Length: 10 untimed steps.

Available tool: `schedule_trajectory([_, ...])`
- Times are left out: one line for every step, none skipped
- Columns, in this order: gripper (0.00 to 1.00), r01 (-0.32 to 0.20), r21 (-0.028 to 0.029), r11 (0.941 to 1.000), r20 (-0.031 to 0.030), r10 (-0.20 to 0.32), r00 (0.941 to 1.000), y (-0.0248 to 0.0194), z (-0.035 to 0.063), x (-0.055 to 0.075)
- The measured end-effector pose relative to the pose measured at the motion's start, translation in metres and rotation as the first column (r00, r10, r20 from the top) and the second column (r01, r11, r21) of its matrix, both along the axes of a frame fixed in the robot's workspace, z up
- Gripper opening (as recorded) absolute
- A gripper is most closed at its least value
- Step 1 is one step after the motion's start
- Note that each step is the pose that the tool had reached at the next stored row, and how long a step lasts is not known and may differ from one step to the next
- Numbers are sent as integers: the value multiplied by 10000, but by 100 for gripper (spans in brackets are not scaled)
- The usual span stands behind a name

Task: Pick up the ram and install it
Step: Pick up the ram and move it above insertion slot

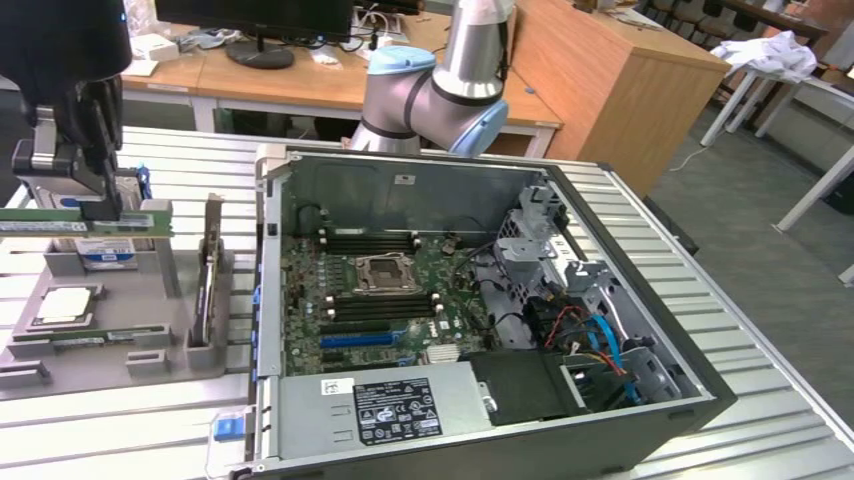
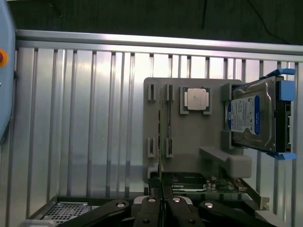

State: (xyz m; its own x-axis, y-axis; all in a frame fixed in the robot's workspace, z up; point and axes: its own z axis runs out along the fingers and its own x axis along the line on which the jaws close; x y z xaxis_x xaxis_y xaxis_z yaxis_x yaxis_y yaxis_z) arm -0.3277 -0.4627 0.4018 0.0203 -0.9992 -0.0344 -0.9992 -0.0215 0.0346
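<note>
Gripper: the gripper (image 1: 100,214) (image 2: 160,193) is closed on the ram, its fingers pinching the stick's flat faces near mid-length.
Ram: the ram (image 1: 150,224) (image 2: 159,142) lies level between the fingers, long edge horizontal; the wrist view sees it edge-on as a thin line.
Below the ram: grey holder (image 1: 147,330) (image 2: 189,142) on the slatted table (image 1: 747,440), at the exterior view's left.
On the holder: hard drive (image 1: 107,252) (image 2: 253,118) just behind the ram, processor (image 1: 60,305) (image 2: 197,98) nearer the camera.
Further out: open computer case (image 1: 694,395) at the exterior view's right, well apart from the ram; black memory slots (image 1: 380,241) lie beside the motherboard's socket.
</note>
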Motion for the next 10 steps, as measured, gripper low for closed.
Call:
schedule_trajectory([12,1,1,10000,1,-1,10000,0,-1,10])
schedule_trajectory([12,2,2,10000,0,-2,10000,0,-2,20])
schedule_trajectory([12,2,2,10000,-1,-2,10000,0,-2,33])
schedule_trajectory([12,1,2,10000,-2,-1,10000,0,-2,45])
schedule_trajectory([12,1,2,10000,-4,-1,10000,0,-2,57])
schedule_trajectory([12,2,2,10000,-6,-2,10000,0,-2,69])
schedule_trajectory([12,1,2,10000,-8,-1,10000,0,-2,81])
schedule_trajectory([12,1,2,10000,-11,-1,10000,0,-2,92])
schedule_trajectory([12,1,1,10000,-14,-1,10000,0,-2,106])
schedule_trajectory([12,1,2,10000,-16,-1,10000,0,-2,122])
